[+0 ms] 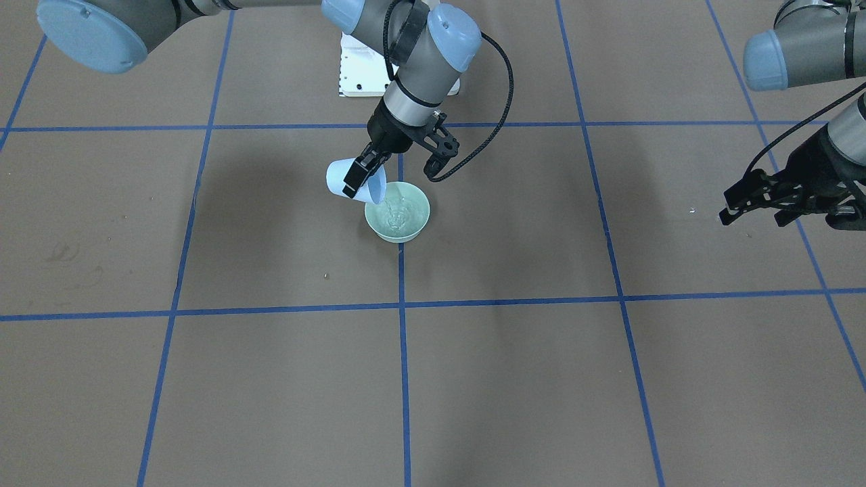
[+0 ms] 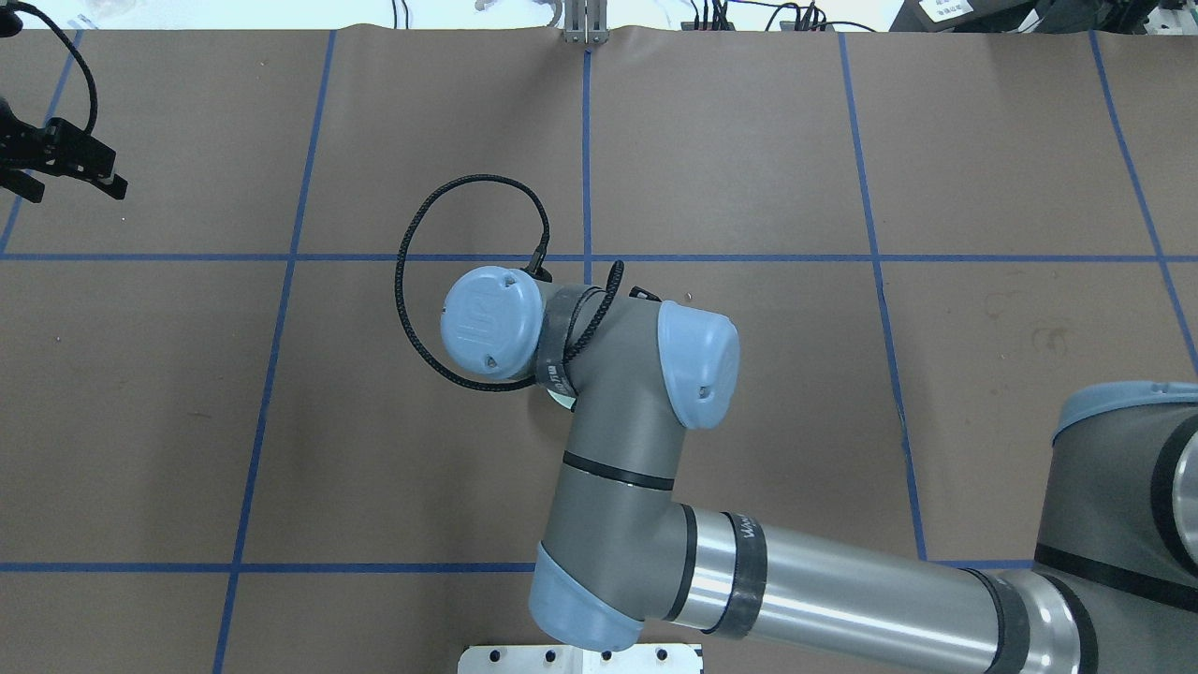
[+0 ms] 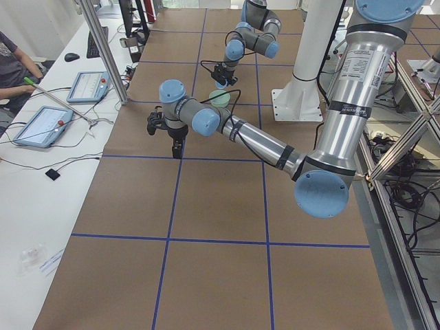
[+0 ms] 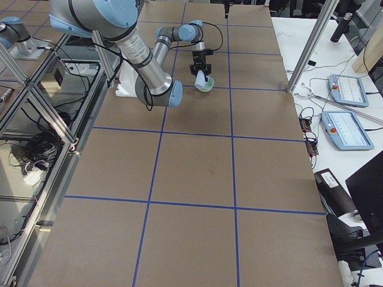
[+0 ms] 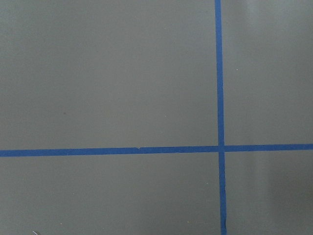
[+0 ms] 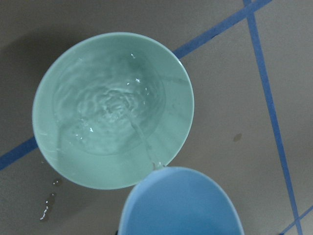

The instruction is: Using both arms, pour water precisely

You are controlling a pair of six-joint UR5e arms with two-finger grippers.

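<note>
The right pincer (image 1: 360, 177) grasps the tilted cup (image 1: 336, 181); water (image 6: 112, 110) streams into the bowl (image 1: 379, 231) mid-bench. A gentle tilt, lip over the rim, should avoid further drops (image 6: 49, 203). The left pincer (image 1: 754, 216) hangs released, well apart

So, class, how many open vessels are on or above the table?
2: a light-blue plastic cup, tilted and pouring into a pale-green round bowl standing on the table. None looks hidden.

Robotics lab: gridded table (image 4: 197, 167), teach pendants (image 4: 347, 128)
</note>
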